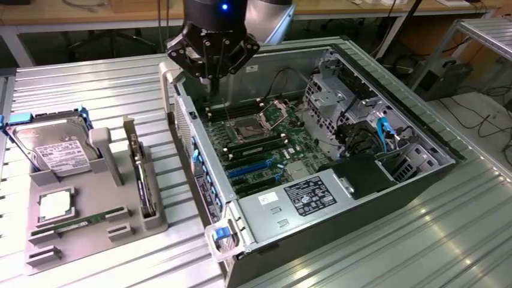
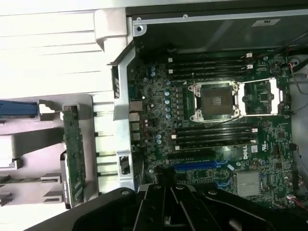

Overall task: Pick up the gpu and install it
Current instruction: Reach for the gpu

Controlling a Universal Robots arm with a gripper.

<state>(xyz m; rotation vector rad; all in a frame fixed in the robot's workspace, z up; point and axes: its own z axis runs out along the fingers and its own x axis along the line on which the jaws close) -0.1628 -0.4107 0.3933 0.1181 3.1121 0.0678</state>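
A ribbed metal table (image 1: pixel 416 240) carried an open computer case (image 1: pixel 184 126) and, at the exterior view's left, a grey holder (image 1: pixel 104 150). The gpu (image 1: pixel 144 177) stood edge-on in that holder, and the wrist view showed its green board face (image 2: pixel 74 154). The gripper (image 1: pixel 213 90) hung over the case's rear corner with its fingers together, holding nothing.

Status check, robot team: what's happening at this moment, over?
Arm's gripper hovering over the open computer case. The gpu standing edge-on in the gray holder beside the case, apart from the gripper. Nothing lying over the gpu.
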